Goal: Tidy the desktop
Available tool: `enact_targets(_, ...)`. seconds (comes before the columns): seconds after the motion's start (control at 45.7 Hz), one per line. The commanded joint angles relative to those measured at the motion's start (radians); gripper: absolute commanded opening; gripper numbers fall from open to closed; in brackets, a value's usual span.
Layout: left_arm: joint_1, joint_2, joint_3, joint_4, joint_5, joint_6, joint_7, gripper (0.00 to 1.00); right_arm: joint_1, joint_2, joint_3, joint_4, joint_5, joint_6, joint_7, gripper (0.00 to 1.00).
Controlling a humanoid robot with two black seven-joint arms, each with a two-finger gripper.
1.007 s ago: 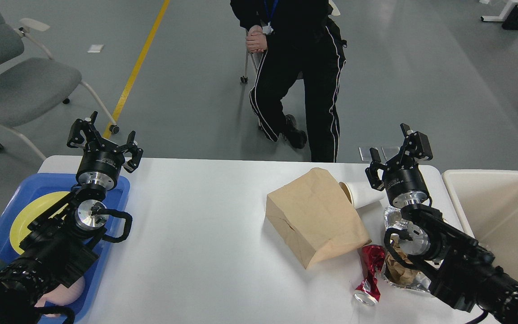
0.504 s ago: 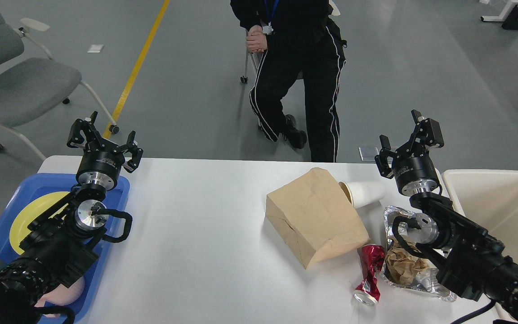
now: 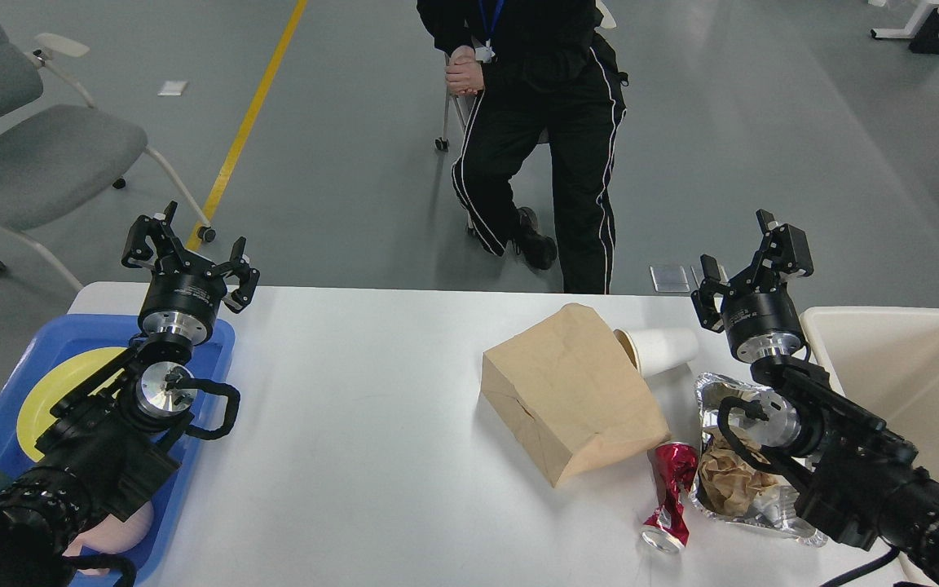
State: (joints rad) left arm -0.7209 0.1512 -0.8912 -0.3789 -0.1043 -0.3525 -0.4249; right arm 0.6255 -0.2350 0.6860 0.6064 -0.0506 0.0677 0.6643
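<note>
The white desktop [image 3: 372, 456] fills the lower view. On its right half lie a brown paper bag [image 3: 567, 391], a white paper cup [image 3: 661, 349] on its side, a crushed red can [image 3: 669, 497] and a foil tray [image 3: 742, 481] holding crumpled brown paper. My right gripper [image 3: 751, 265] is open and empty, raised above the table's far right edge, right of the cup. My left gripper [image 3: 188, 249] is open and empty, raised over the far left corner above the blue tray [image 3: 209, 359].
The blue tray holds a yellow plate [image 3: 62, 383] and a pink object [image 3: 131, 530]. A cream bin [image 3: 918, 383] stands at the right of the table. A seated person [image 3: 535, 122] is beyond the far edge. A grey chair [image 3: 29, 155] stands at the far left.
My right gripper has moved to the right and slightly away, from over the cup towards the bin. The left arm has not moved.
</note>
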Motion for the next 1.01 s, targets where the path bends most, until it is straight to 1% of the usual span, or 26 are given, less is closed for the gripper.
enact_targets(0.0,0.000,0.001,0.000,0.000,0.000,0.000,0.000,0.96,-0.004,0.003,0.000,0.000,0.000,0.000,0.003,1.00)
enact_targets(0.46,0.000,0.001,0.000,0.000,0.000,0.000,0.000,0.96,0.014,0.017,0.003,0.000,0.003,0.009,0.001,1.00)
enact_targets(0.766,0.000,-0.001,0.000,0.000,0.000,0.000,0.000,0.96,0.008,-0.006,0.033,-0.004,0.120,0.014,0.001,1.00)
enact_targets(0.985,0.000,-0.001,0.000,0.000,0.000,0.000,0.000,0.96,0.008,-0.018,0.021,-0.005,0.123,0.006,0.008,1.00)
